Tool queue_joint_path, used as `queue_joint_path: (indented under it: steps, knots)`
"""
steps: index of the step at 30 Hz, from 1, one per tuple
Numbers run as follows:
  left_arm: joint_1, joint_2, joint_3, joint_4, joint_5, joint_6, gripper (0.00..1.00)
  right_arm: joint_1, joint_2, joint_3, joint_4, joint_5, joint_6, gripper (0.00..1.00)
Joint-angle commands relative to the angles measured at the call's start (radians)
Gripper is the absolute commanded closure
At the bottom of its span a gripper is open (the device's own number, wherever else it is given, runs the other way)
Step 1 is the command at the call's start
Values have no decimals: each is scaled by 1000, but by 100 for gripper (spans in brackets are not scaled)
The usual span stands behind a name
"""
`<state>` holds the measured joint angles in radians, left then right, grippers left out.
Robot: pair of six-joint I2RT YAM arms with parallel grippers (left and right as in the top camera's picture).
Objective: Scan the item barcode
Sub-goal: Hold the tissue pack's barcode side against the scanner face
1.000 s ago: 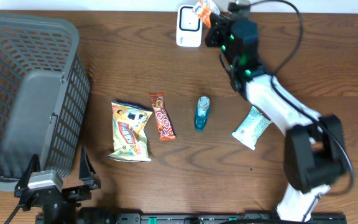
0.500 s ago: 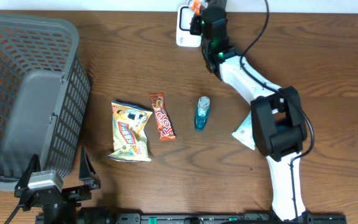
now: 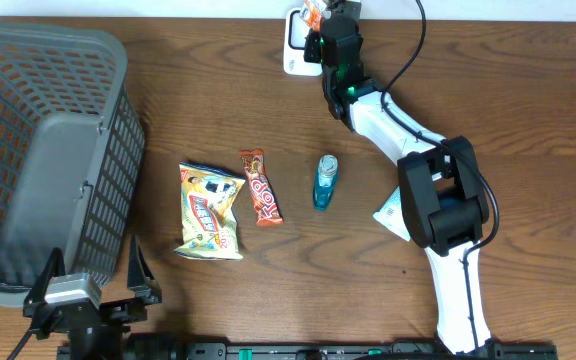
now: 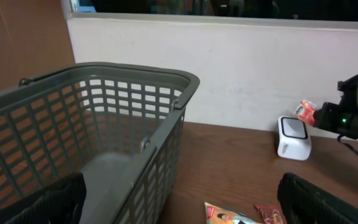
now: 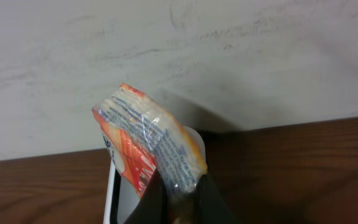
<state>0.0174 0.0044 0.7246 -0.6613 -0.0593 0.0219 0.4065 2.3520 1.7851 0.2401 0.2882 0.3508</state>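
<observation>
No brand could be read anywhere. The orange-and-white packet (image 5: 148,146) carried rows of fine blue print on its clear side, too small to make out. The red lettering on the yellow snack bag (image 3: 211,211) and the pale letters on the brown bar (image 3: 260,187) were just as illegible from overhead.

In the right wrist view, the packet's long axis was tilted, running from upper left down to lower right. Its upper end pointed up toward the pale wall.

Your right pincer (image 5: 179,200) was clamped shut on the packet's lower end, so most of the wrapper stood up and out beyond the fingertips. You held it at the far edge of the tabletop (image 3: 528,120), above the white scanner (image 3: 294,56), whose white body showed just under the packet's left side.

Your left pincer (image 3: 92,272) stood wide open with nothing in it, at the near left corner of the tabletop beside the grey basket (image 3: 118,160).

A blue bottle (image 3: 325,182) and a mint-green packet (image 3: 390,212) lay mid-tabletop, well apart from the scanner.
</observation>
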Motion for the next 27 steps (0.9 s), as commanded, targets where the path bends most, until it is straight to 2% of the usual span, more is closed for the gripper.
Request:
queue_joint_path:
  steps: [1,18,23,27]
  knots:
    - [-4,-2,-1,4,-13,-8,2,8,51,27,6,9,-15,98]
    - [-4,-2,-1,4,-13,-8,2,21,82,33,53,2,-19,99]
    - [-4,-2,-1,4,-13,-8,2,21,46,74,-71,11,-19,99]
    - [-4,-2,-1,4,-13,-8,2,10,-39,76,-184,115,-64,99]
